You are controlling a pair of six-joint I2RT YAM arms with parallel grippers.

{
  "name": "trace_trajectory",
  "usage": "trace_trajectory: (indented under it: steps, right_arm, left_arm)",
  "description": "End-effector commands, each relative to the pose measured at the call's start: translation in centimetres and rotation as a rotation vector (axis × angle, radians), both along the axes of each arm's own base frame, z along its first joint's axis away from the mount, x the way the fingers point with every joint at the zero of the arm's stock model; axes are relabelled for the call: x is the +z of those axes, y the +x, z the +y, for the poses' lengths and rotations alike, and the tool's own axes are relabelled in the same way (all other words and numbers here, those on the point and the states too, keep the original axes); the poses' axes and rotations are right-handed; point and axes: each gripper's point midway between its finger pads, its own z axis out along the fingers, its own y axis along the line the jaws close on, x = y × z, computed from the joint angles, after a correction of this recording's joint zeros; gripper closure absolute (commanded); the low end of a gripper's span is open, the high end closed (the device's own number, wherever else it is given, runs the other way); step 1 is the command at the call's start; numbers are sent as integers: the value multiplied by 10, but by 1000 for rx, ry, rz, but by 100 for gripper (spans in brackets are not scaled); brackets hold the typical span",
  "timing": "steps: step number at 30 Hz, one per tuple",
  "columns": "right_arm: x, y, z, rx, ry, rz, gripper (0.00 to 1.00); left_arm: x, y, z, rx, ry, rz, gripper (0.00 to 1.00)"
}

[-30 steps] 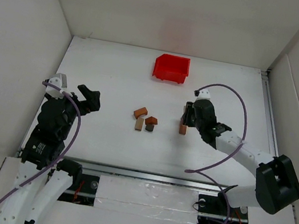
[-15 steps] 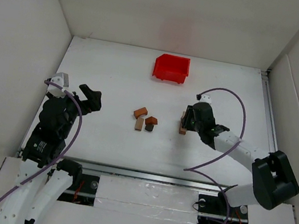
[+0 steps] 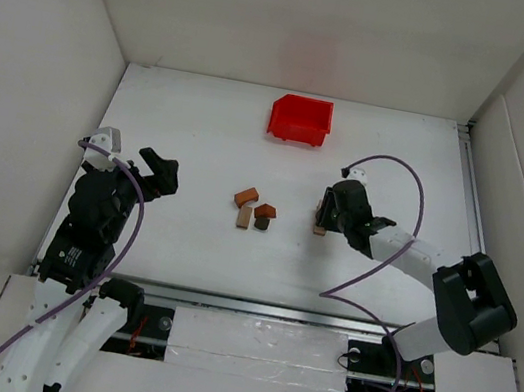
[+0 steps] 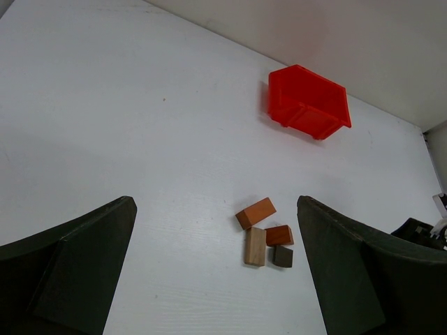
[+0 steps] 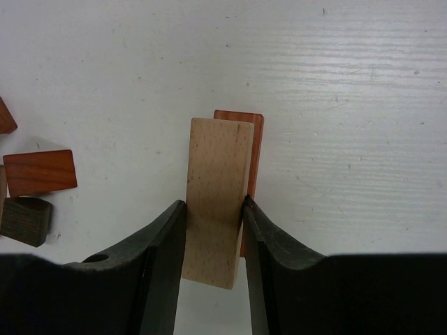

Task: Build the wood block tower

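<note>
Shifted slightly, right pincer [image 5: 213, 209] clamping light tan block [image 5: 216, 188] over orange-brown block [image 5: 250, 125]; left pincer [image 4: 213, 202] wide open. Risks toppling if released off-centre.

High view over whole table [image 3: 202, 135], left wrist distant, right wrist close-up, all sharing loose blocks [image 3: 246, 196]

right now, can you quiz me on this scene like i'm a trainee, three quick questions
1. True or false: the left gripper is holding a block.
2. What is between the right gripper fingers? A) nothing B) light tan block C) a green ball
3. Fill in: the red bin stands ___ from the arms' bases than the loose blocks.

Key: 1 false, it is open and empty. 2 B. 3 farther.
</note>
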Motion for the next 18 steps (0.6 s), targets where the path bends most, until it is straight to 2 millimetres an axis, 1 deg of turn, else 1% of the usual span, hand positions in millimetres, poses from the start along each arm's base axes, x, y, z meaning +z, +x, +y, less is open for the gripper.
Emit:
trace_trajectory:
  steps: [1, 5, 13, 17, 18]
  right_arm:
    - [11, 17, 5, -12, 20, -34, 82]
    - [4, 19, 4, -12, 13, -21, 81]
    - [8, 26, 5, 7, 23, -31, 79]
    - [5, 28, 7, 14, 20, -18, 78]
    - [6, 31, 5, 4, 24, -23, 78]
  left_arm:
    - [12, 3, -3, -17, -2, -46, 1]
    - [11, 3, -4, -22, -3, -45, 1]
    - [11, 4, -6, -28, -2, -44, 1]
    - [11, 4, -6, -31, -1, -43, 1]
    - [11, 4, -6, -29, -2, -43, 1]
